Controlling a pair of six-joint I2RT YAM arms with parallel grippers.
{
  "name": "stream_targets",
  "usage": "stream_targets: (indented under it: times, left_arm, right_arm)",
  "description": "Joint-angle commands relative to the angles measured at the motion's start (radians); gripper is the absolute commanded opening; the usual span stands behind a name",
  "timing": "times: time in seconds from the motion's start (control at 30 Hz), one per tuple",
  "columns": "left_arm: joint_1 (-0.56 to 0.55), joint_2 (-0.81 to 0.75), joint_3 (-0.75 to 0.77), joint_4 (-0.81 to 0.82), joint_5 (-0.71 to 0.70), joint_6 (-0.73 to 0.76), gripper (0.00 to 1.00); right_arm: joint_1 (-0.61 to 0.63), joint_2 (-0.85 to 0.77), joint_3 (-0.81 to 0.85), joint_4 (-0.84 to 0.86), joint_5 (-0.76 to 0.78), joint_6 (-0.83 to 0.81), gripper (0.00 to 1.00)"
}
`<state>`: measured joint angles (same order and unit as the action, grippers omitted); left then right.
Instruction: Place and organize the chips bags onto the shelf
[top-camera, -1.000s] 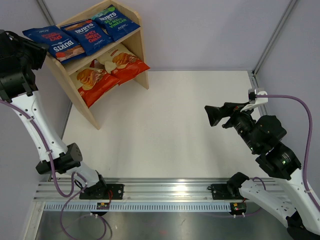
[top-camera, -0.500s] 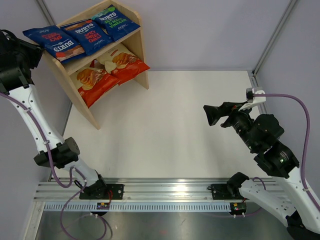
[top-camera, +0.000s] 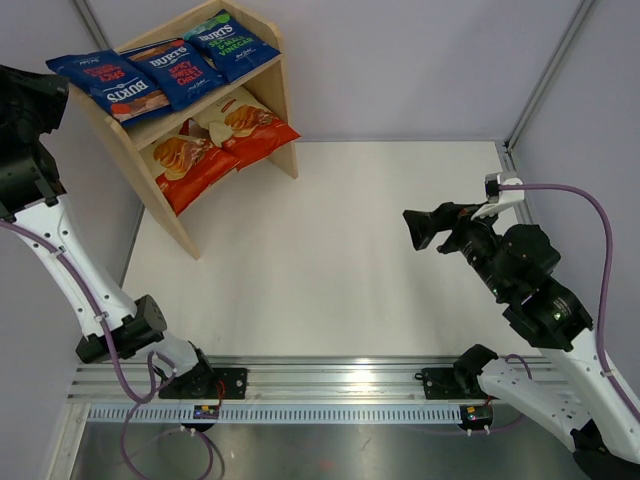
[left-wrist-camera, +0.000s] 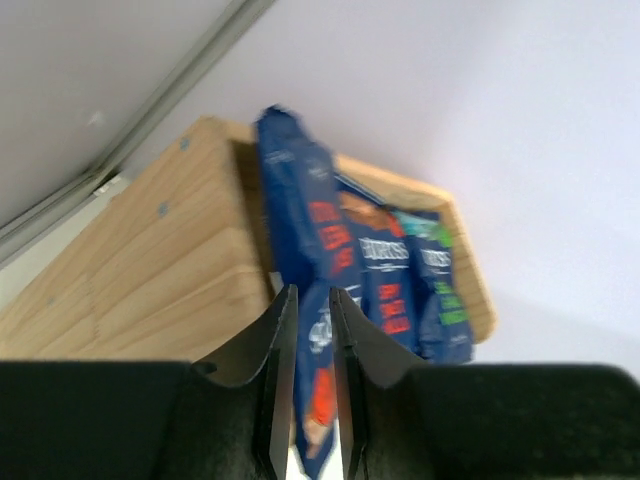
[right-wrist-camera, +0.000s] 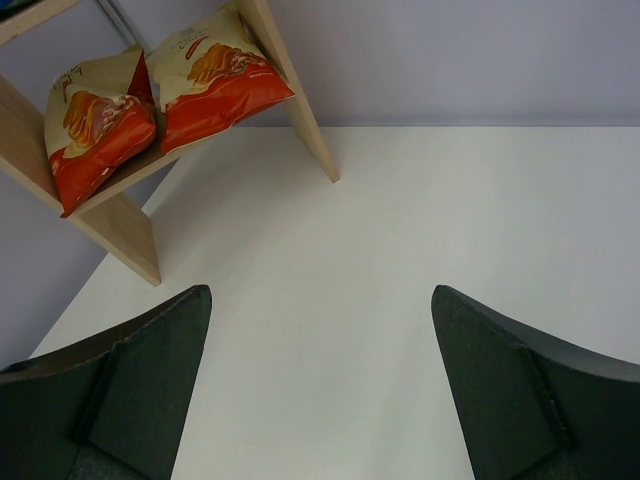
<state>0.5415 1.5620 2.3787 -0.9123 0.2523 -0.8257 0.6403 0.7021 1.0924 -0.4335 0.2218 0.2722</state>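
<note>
Chips bags side-by-side, long axes front-to-back

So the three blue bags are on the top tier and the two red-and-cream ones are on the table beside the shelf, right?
Not quite. The three blue bags are on the top tier, but the two red-and-cream bags lie on the lower tier of the shelf, not on the table. The top external view shows this.

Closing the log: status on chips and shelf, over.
Left gripper shut, empty. Right gripper open, empty. All five chips bags on shelf: three blue bags top, two red bags below. Nothing in the way.
</note>
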Motion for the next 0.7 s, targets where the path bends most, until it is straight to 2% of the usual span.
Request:
stream_targets:
  times: [0.0, 0.13, 0.43, 0.67]
  left_arm:
    - [0.003, -0.004, -0.033, 0.197, 0.111, -0.05, 0.21]
    - [0.002, 0.052, -0.006, 0.217, 0.127, -0.078, 0.2]
    - [0.002, 0.179, -0.019, 0.228, 0.143, -0.038, 0.12]
    - [0.002, 0.248, 0.033, 0.13, 0.105, 0.031, 0.1]
  right_arm:
    - [-0.004, 0.013, 0.0, 0.047, -0.002, -0.016, 0.99]
    - [-0.002, 0.019, 0.0, 0.052, -0.001, -0.016, 0.99]
    - [-0.002, 0.031, -0.003, 0.056, -0.002, -0.021, 0.99]
    - [-0.004, 0.019, -0.005, 0.053, 0.004, -0.027, 0.99]
